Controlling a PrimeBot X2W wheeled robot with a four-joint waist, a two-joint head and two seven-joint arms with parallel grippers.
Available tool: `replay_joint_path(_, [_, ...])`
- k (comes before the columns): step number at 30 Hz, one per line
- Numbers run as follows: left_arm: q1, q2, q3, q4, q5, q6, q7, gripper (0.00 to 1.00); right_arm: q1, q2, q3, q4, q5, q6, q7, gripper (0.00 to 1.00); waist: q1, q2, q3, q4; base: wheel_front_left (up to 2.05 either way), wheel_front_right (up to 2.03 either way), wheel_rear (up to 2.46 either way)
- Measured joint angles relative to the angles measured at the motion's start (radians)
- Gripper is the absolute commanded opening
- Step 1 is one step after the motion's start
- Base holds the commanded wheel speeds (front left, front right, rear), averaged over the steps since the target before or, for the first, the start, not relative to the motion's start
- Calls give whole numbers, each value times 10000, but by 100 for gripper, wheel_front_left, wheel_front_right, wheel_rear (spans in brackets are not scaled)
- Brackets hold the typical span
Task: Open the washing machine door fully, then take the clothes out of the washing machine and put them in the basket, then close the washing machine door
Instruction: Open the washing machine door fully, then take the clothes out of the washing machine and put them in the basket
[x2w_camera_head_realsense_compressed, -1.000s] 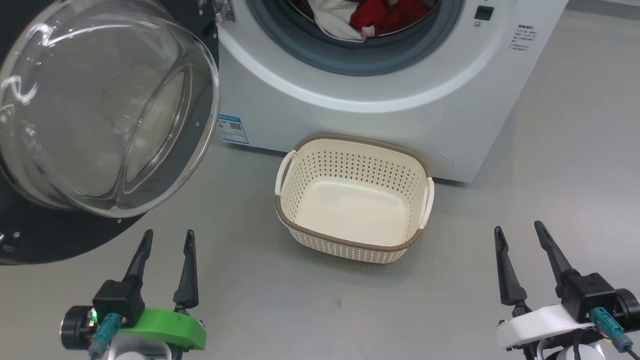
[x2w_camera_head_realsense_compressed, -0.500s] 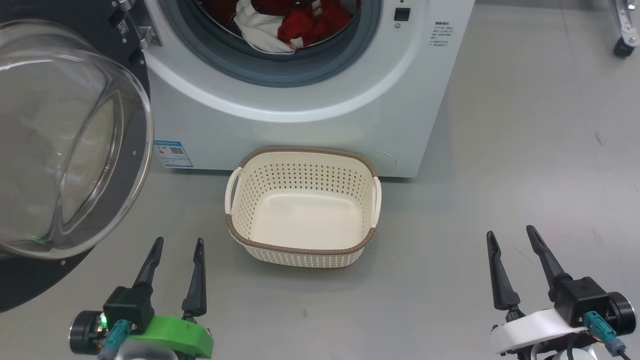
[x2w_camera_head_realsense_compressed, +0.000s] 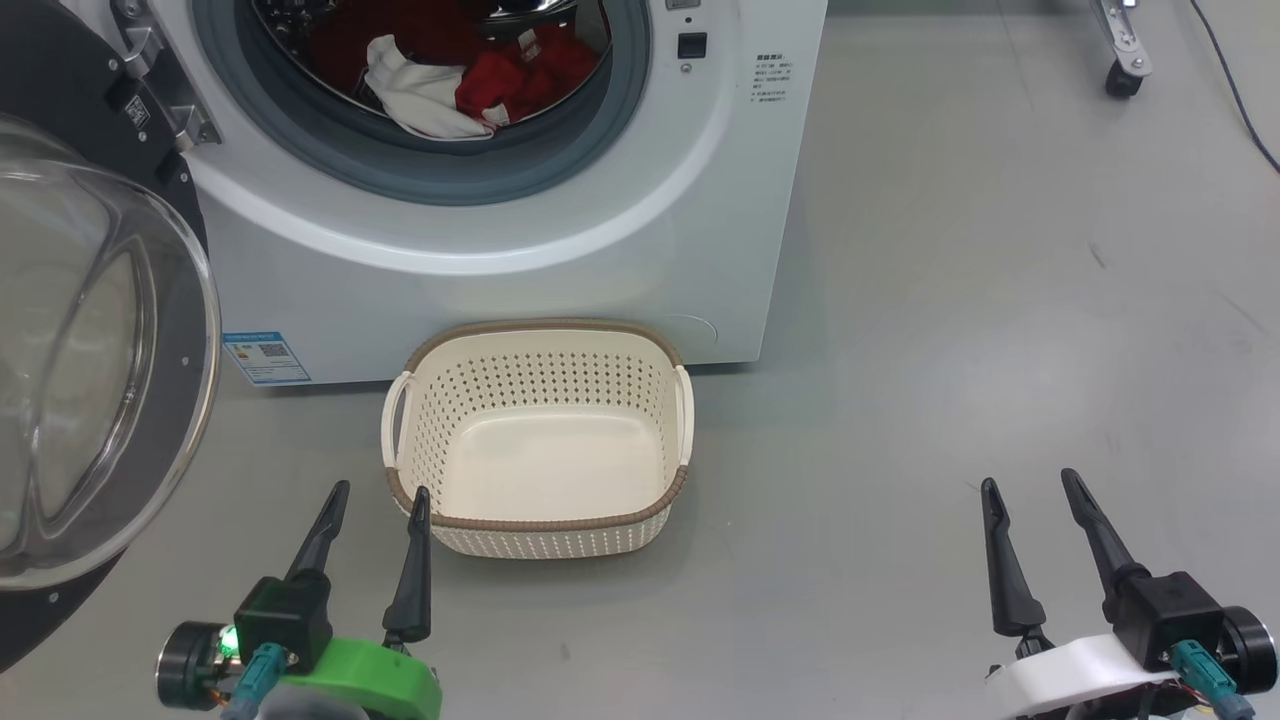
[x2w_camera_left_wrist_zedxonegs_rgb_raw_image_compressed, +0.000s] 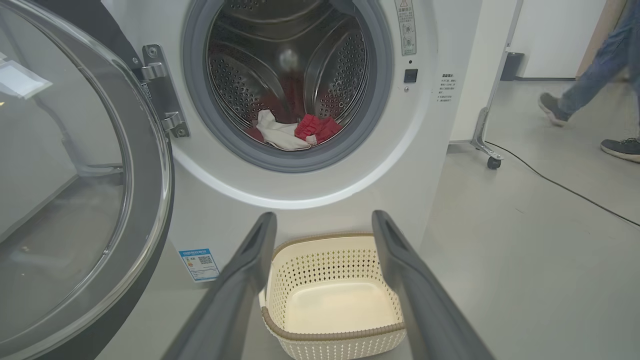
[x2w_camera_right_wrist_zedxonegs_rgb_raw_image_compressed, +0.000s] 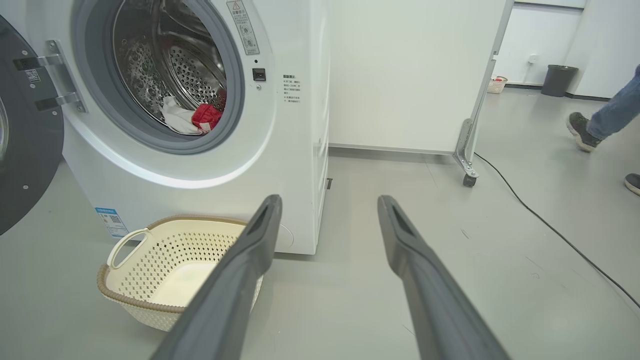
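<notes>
We see the washing machine door (x2w_camera_head_realsense_compressed: 80, 380) swung wide open on its metal hinge (x2w_camera_head_realsense_compressed: 165, 100) at the left of the head view, its clear glass bowl bulging toward us inside the black rim. In the grey-gasketed mouth of the washing machine (x2w_camera_head_realsense_compressed: 500, 270) the clothes (x2w_camera_head_realsense_compressed: 500, 85) lie heaped at the bottom front of the perforated steel drum (x2w_camera_left_wrist_zedxonegs_rgb_raw_image_compressed: 345, 65): red fabric with a white piece draped to its left. The basket (x2w_camera_head_realsense_compressed: 545, 327) stands on the floor (x2w_camera_head_realsense_compressed: 950, 320) just in front of the machine, below the mouth, its far rim close to the white front panel; a blue label sticker (x2w_camera_head_realsense_compressed: 265, 358) shows on the panel to its left. Our left gripper (x2w_camera_head_realsense_compressed: 382, 490) hovers low at the basket's near left corner, fingers spread wide with nothing between them; in the left wrist view they frame the basket. Our right gripper (x2w_camera_head_realsense_compressed: 1028, 478) hangs well to the right over the floor, jaws likewise wide and holding nothing. Farther off, in the right wrist view, we make out a wheeled metal frame (x2w_camera_right_wrist_zedxonegs_rgb_raw_image_compressed: 465, 142), a dark bin (x2w_camera_right_wrist_zedxonegs_rgb_raw_image_compressed: 559, 80) by the wall, and a person's legs (x2w_camera_right_wrist_zedxonegs_rgb_raw_image_compressed: 607, 112) in jeans and dark shoes.
</notes>
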Motion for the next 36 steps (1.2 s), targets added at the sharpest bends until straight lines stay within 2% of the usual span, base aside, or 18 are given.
replay_joint_path(36, [57, 17, -123, 38, -17, 180, 46, 100, 314, 73, -46, -236, 75, -96, 0, 100, 0, 0, -286, 41, 8, -8, 0])
